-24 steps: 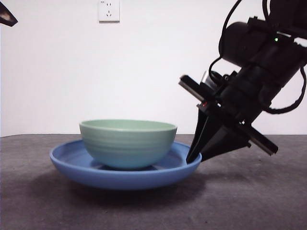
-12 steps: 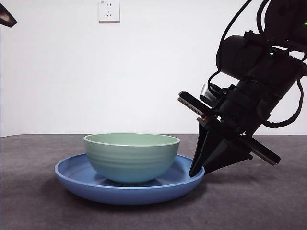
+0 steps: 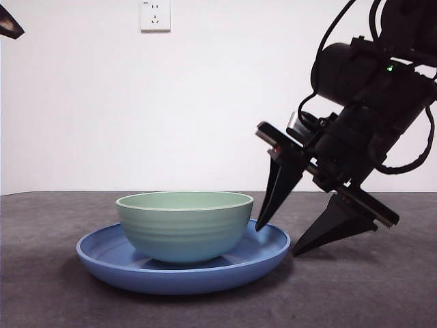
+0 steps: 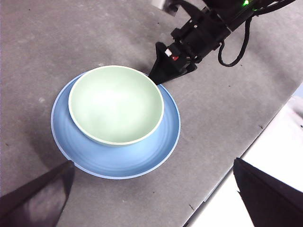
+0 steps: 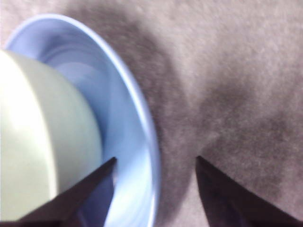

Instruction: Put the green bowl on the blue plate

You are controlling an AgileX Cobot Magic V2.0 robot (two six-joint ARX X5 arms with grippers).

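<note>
The green bowl (image 3: 183, 225) stands upright inside the blue plate (image 3: 268, 251) on the dark table. Both also show in the left wrist view, the bowl (image 4: 116, 104) centred on the plate (image 4: 118, 163). My right gripper (image 3: 276, 242) is open at the plate's right edge, with one jaw over the rim inside the plate and the other outside near the table. In the right wrist view its jaws (image 5: 155, 159) straddle the plate rim (image 5: 130, 104) beside the bowl (image 5: 38, 142), holding nothing. My left gripper (image 4: 153, 162) is open and empty, high above the plate.
A white wall with a socket (image 3: 155, 15) stands behind the table. The left arm shows only as a black tip (image 3: 10, 24) at the top left. In the left wrist view the table's edge (image 4: 246, 142) cuts across the lower right corner, well away from the plate.
The plate with the bowl on it came down onto the table. My right gripper, shut on the plate's rim before, has opened and let it go.
</note>
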